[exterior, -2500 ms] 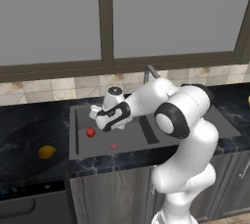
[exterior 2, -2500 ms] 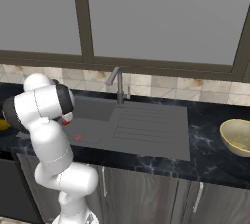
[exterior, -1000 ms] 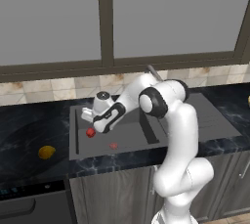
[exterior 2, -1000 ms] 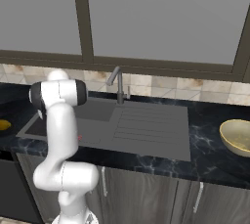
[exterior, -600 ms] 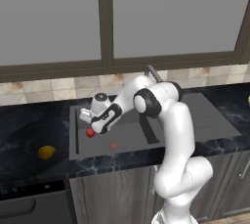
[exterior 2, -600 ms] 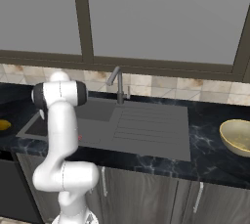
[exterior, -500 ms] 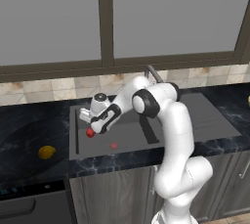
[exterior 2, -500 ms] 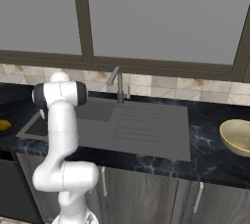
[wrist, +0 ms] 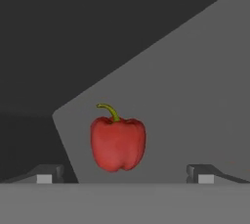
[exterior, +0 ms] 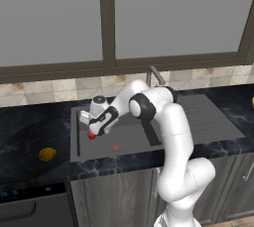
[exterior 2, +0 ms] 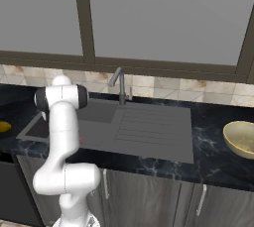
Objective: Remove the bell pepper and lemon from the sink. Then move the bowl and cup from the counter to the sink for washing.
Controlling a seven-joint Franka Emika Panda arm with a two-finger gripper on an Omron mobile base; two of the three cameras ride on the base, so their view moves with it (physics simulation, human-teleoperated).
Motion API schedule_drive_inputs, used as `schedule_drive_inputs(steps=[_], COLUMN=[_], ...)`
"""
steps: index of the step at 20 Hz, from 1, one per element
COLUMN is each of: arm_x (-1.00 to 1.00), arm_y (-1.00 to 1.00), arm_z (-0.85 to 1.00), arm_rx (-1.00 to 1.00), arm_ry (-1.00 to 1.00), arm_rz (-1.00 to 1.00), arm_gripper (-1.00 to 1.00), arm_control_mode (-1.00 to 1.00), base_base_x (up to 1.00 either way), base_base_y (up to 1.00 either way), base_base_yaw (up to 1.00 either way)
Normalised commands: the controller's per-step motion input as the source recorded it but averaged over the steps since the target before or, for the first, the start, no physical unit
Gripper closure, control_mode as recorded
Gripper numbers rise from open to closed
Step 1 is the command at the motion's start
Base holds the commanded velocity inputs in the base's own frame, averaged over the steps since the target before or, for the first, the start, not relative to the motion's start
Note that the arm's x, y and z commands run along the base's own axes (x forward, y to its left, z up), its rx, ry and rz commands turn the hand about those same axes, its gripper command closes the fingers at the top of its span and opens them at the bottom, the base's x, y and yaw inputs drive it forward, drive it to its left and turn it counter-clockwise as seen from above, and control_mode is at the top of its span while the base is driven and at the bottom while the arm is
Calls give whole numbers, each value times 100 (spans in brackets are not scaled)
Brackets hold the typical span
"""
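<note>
At nine o'clock in the left base view, well out on the glossy black marble-like counter (exterior: 30,137), lies the small yellow-orange oval lemon (exterior: 47,154), alone on the worktop and clear of the basin. Just right of it begins the dark grey rectangular sink (exterior: 124,144), whose deep basin holds two red marks: the small bright red bell pepper (exterior: 91,135) near the basin's ten o'clock corner, and the flat pinkish-red drain spot (exterior: 115,147) on the floor at about five o'clock from the pepper (the two are apart). The white arm's two-finger gripper (exterior: 92,131) reaches down into the basin and hangs right at the pepper, its jaws spread wide and closed on nothing.

Seen from the hand camera, the pepper (wrist: 117,142) stands on the grey basin floor with its green stem curling toward eleven o'clock, sitting between the two dark fingertips (wrist: 46,175) but left of centre, touching neither.

Further right, the thin grey curved faucet (exterior: 155,76) rises at twelve o'clock behind the ribbed drainboard (exterior: 208,119).

Over in the right base view, the wide shiny golden-brass bowl (exterior 2: 241,138) rests on the counter at three o'clock, well apart from the sink (exterior 2: 149,137); its inside cannot be made out.
</note>
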Motion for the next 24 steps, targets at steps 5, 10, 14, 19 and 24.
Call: schedule_drive_inputs(steps=[5, 10, 14, 19, 24], arm_x=[11, 17, 16, 13, 10], arm_y=[4, 1, 1, 4, 10], arm_z=[-19, -16, -19, -21, -19], arm_rx=[1, 1, 0, 1, 3], arm_ry=[5, 4, 2, 0, 0], arm_rz=[-2, -2, -1, -1, -2], arm_gripper=[-100, -100, -100, -100, -100], arm_control_mode=[-100, -100, -100, -100, -100], base_base_x=[0, 0, 0, 0, 0], base_base_y=[0, 0, 0, 0, 0], base_base_yaw=[0, 0, 0, 0, 0])
